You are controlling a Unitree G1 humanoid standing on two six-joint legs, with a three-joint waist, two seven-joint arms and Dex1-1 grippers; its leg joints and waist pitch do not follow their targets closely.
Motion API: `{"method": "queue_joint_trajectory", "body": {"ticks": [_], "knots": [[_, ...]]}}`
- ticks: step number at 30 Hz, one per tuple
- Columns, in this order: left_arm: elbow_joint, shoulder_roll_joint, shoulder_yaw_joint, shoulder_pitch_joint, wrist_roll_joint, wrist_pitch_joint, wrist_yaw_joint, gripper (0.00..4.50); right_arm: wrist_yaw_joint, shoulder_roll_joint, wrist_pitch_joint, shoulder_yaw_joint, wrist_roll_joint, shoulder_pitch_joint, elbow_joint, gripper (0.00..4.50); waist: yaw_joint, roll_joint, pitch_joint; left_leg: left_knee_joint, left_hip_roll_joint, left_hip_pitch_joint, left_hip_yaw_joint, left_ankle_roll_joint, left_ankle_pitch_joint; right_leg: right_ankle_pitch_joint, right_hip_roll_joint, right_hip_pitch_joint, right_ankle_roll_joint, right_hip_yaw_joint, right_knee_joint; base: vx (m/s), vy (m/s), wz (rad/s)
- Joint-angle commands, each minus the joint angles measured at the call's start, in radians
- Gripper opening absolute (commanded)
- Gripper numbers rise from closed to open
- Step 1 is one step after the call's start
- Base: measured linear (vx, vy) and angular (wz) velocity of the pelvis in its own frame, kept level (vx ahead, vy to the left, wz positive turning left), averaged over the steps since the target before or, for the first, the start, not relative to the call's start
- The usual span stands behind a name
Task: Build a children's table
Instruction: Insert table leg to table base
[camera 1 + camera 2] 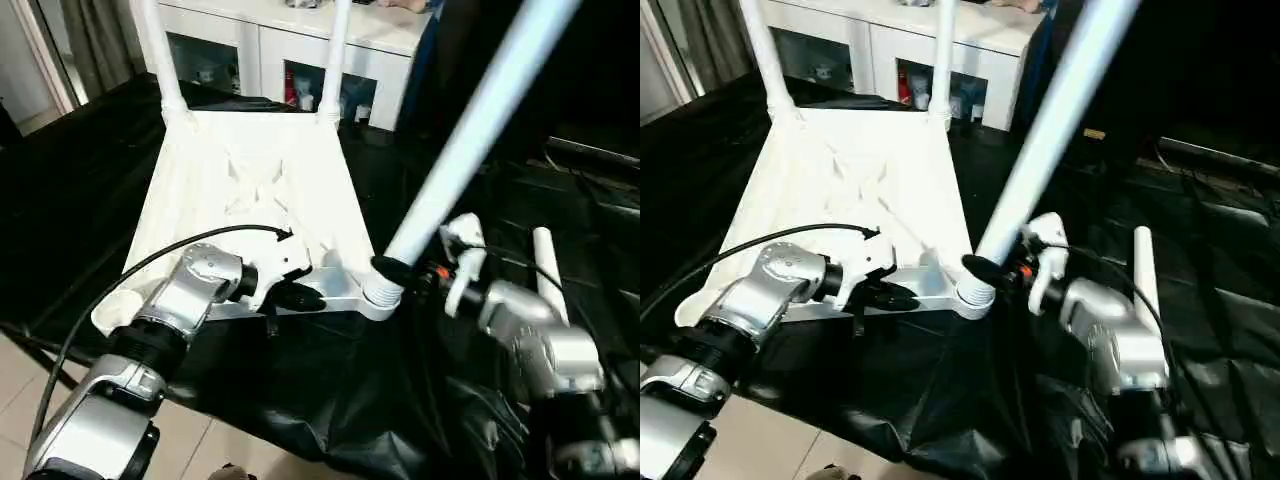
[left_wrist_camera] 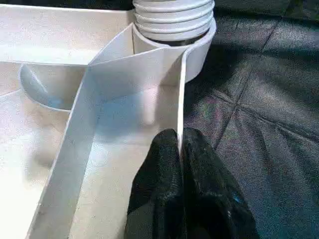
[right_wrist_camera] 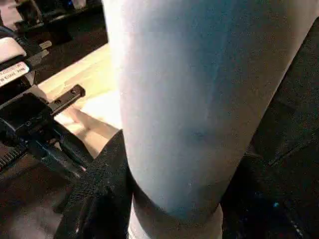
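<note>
The left end effector (image 1: 300,296) is pinching the near rim of the upside-down white plastic table top (image 1: 250,190), while the right end effector (image 1: 400,272) is grasping a long white plastic leg (image 1: 470,130) standing in its corner socket.

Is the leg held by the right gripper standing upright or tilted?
Tilted. The leg leans from its corner socket, unlike the far legs.

- A black sheet (image 1: 90,160) covers the work surface, creased and glossy where light hits it.
- Behind the sheet stands a white cabinet (image 1: 300,40) with glass doors; small coloured items sit inside.
- Left of the cabinet hangs a grey curtain (image 1: 95,40).
- Below the sheet's near edge lies pale tiled floor (image 1: 200,440).
</note>
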Motion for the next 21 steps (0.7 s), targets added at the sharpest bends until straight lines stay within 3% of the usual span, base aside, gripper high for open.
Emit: {"method": "queue_joint_trajectory", "body": {"ticks": [1, 5, 10, 16, 17, 19, 20, 21], "knots": [[0.001, -0.014, 0.037, 0.005, -0.03, -0.012, 0.022, 0.0, -0.031, -0.006, -0.004, -0.018, -0.027, 0.055, 0.061, 1.89, 0.008, 0.002, -0.062, -0.067, 0.037, 0.016, -0.023, 0.003, -0.21, -0.234, -0.097, 0.035, -0.172, 0.055, -0.093, 0.0, 0.0, 0.0], [0.004, -0.012, 0.038, 0.003, -0.03, -0.013, 0.022, 0.0, -0.046, 0.001, -0.07, -0.018, -0.044, 0.102, 0.046, 1.89, 0.012, 0.0, -0.061, -0.069, 0.037, 0.016, -0.023, 0.004, -0.22, -0.234, -0.097, 0.035, -0.17, 0.054, -0.093, 0.0, 0.0, 0.0], [0.007, -0.005, 0.037, 0.003, -0.024, -0.018, 0.024, 0.0, -0.046, -0.017, -0.111, 0.027, -0.098, 0.144, -0.02, 1.89, 0.017, -0.003, -0.061, -0.07, 0.037, 0.015, -0.024, 0.009, -0.213, -0.252, -0.097, 0.035, -0.154, 0.055, -0.095, 0.0, 0.0, 0.0], [-0.001, 0.007, 0.033, 0.01, -0.017, -0.018, 0.015, 0.0, -0.05, -0.018, -0.113, 0.054, -0.123, 0.101, -0.015, 1.89, 0.013, -0.004, -0.058, -0.072, 0.037, 0.015, -0.025, 0.006, -0.235, -0.316, -0.099, 0.031, -0.139, 0.055, -0.101, 0.0, 0.0, 0.0], [-0.008, 0.011, 0.032, 0.014, -0.015, -0.015, 0.012, 0.0, -0.044, -0.018, -0.114, 0.065, -0.126, 0.087, 0.001, 1.89, 0.009, -0.01, -0.058, -0.073, 0.037, 0.014, -0.025, 0.007, -0.238, -0.317, -0.098, 0.031, -0.139, 0.054, -0.101, 0.0, 0.0, 0.0], [-0.012, 0.014, 0.032, 0.016, -0.015, -0.013, 0.011, 0.0, -0.042, -0.019, -0.112, 0.072, -0.128, 0.082, 0.005, 1.89, 0.008, -0.007, -0.057, -0.073, 0.037, 0.013, -0.026, 0.006, -0.238, -0.318, -0.099, 0.032, -0.141, 0.054, -0.1, 0.0, 0.0, 0.0], [-0.028, 0.027, 0.029, 0.024, -0.014, -0.007, 0.002, 0.0, -0.026, -0.021, -0.102, 0.107, -0.153, 0.063, 0.035, 1.89, 0.006, -0.013, -0.056, -0.074, 0.037, 0.013, -0.027, 0.004, -0.246, -0.328, -0.1, 0.031, -0.14, 0.053, -0.101, 0.0, 0.0, 0.0], [-0.03, 0.029, 0.029, 0.026, -0.014, -0.007, 0.0, 0.0, -0.023, -0.021, -0.101, 0.112, -0.157, 0.061, 0.039, 1.89, 0.003, -0.011, -0.056, -0.075, 0.037, 0.011, -0.028, 0.002, -0.247, -0.328, -0.099, 0.032, -0.142, 0.053, -0.1, 0.0, 0.0, 0.0]]}}
